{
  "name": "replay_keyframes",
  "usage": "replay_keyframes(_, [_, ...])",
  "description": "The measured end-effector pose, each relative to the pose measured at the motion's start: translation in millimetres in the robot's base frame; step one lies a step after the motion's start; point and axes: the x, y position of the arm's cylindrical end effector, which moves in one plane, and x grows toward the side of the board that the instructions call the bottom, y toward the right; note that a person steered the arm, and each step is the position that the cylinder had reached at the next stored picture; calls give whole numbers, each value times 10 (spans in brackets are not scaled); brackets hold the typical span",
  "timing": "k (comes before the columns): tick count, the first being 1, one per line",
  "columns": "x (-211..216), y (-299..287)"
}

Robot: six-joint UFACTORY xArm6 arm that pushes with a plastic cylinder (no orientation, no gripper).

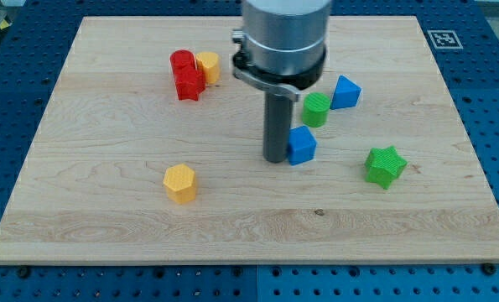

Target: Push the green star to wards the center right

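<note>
The green star point(385, 165) lies on the wooden board point(106, 226) at the view's right, a little below mid-height. My tip point(276, 158) rests on the board near the centre, well to the left of the star. It touches the left side of a blue block point(301, 145). The arm's grey body hides the board above the tip.
A green cylinder point(316, 109) and a blue triangular block point(345, 91) sit above the blue block. Two red blocks point(184, 74) and a yellow block point(208, 65) cluster at upper left. A yellow hexagonal block point(180, 183) lies at lower left.
</note>
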Motion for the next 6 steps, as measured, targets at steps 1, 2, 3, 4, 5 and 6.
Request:
replay_keyframes(1, [0,398])
replay_keyframes(2, [0,750])
replay_keyframes(3, [242,753])
replay_keyframes(4, [411,1038])
replay_keyframes(5, [530,1453])
replay_keyframes(6, [592,1556])
